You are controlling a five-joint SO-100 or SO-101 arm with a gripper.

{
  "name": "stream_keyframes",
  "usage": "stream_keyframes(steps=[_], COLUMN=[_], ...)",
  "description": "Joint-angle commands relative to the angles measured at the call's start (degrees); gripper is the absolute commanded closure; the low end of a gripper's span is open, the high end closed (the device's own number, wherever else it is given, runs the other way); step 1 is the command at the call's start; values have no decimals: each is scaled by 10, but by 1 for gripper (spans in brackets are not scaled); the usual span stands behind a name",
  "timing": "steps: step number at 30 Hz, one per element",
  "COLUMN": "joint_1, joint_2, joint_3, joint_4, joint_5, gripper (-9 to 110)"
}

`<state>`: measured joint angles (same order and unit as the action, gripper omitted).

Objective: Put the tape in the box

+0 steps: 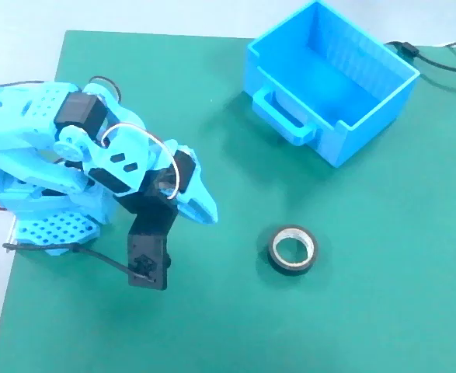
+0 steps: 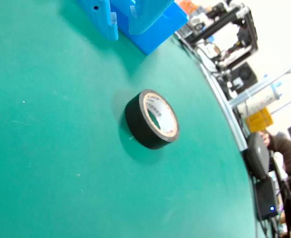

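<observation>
The tape [image 1: 293, 249] is a small black roll with a pale inner ring, lying flat on the green mat right of centre in the fixed view. The wrist view shows it on the mat [image 2: 151, 119]. The box [image 1: 328, 78], a bright blue bin with a loop handle facing the mat's centre, stands at the top right and looks empty. My gripper [image 1: 207, 210] is left of the tape and apart from it, pointing toward it, and looks shut and empty. In the wrist view its light-blue fingers [image 2: 99, 15] enter at the top edge, with the box [image 2: 162, 29] behind them.
The green mat [image 1: 367, 311] covers the table; its left edge meets a white surface. The arm's base [image 1: 41, 210] sits at the left. A black cable [image 1: 437, 62] runs behind the box. In the wrist view, equipment [image 2: 229, 34] stands beyond the mat's edge.
</observation>
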<state>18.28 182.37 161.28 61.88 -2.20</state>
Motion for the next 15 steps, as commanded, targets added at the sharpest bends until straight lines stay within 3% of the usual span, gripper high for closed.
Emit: stream_keyframes(steps=[1,9,15], joint_1=[8,50,51], joint_2=[-61,-240,-364], joint_3=[-85,-242,-376], joint_4=[4,9,83], joint_5=[-4,-6,-8], gripper=[102,100,98])
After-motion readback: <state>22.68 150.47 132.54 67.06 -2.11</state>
